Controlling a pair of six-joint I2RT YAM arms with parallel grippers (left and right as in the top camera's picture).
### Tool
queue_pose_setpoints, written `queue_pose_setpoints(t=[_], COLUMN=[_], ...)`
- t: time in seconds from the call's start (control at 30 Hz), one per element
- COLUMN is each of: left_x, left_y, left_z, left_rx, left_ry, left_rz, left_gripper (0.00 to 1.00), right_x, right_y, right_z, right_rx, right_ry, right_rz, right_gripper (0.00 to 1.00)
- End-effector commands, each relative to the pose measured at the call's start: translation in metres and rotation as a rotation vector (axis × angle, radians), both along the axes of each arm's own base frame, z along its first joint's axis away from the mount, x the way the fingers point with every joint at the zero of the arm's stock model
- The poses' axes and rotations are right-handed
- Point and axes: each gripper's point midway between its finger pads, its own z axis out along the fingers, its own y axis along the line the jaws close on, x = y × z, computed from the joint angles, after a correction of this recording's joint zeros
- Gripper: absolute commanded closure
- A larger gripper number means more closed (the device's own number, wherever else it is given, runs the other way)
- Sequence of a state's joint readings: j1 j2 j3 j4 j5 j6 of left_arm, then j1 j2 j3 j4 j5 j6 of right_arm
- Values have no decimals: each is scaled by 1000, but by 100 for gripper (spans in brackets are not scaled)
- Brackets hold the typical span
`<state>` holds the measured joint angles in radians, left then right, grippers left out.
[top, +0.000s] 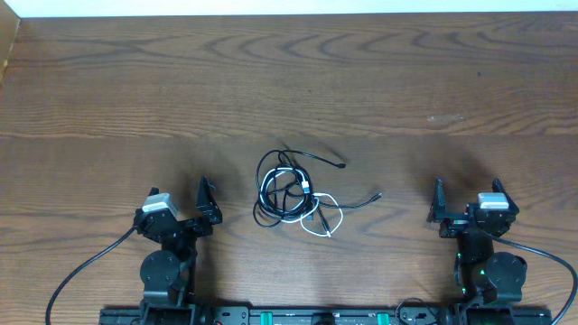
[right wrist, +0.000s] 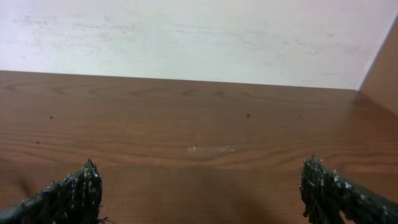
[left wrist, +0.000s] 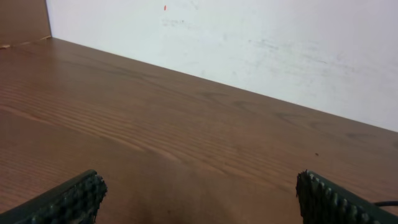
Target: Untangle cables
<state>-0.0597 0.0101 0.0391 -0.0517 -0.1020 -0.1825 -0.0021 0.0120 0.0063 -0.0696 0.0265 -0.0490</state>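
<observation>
The cables [top: 291,197], some black cords [top: 263,188] and one white cord [top: 308,190], were found lying in one looped tangle on the wooden table [top: 406,81], between the two arms and closer to the near edge. The left gripper [top: 178,200] was opened wide with nothing held in it, well apart from the tangle. The right gripper [top: 469,197] was also spread wide and empty, well apart on the other side.
</observation>
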Motion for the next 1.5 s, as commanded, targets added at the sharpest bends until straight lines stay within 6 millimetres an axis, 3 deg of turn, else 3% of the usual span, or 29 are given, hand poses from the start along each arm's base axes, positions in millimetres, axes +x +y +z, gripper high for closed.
queue_pose_setpoints(t=[0.0,0.2,0.47,0.8,1.23,1.47], left_x=[1,-1,-5,9,33,41], left_y=[-4,-15,-15,-20,-21,-22], left_z=[-14,10,37,79,100,101], left_rx=[8,0,9,38,39,41], left_ry=[33,0,89,246,519,682], left_rz=[-27,-92,-93,-124,-129,-135], left_gripper=[2,2,2,2,2,2], right_x=[0,0,0,0,0,0], right_y=[-3,-3,-3,-3,-3,-3], right_z=[0,0,0,0,0,0], right_rx=[-12,-12,-12,-12,-12,-12], right_ry=[0,0,0,0,0,0], right_rz=[-12,-12,-12,-12,-12,-12], right_gripper=[1,1,1,1,1,1])
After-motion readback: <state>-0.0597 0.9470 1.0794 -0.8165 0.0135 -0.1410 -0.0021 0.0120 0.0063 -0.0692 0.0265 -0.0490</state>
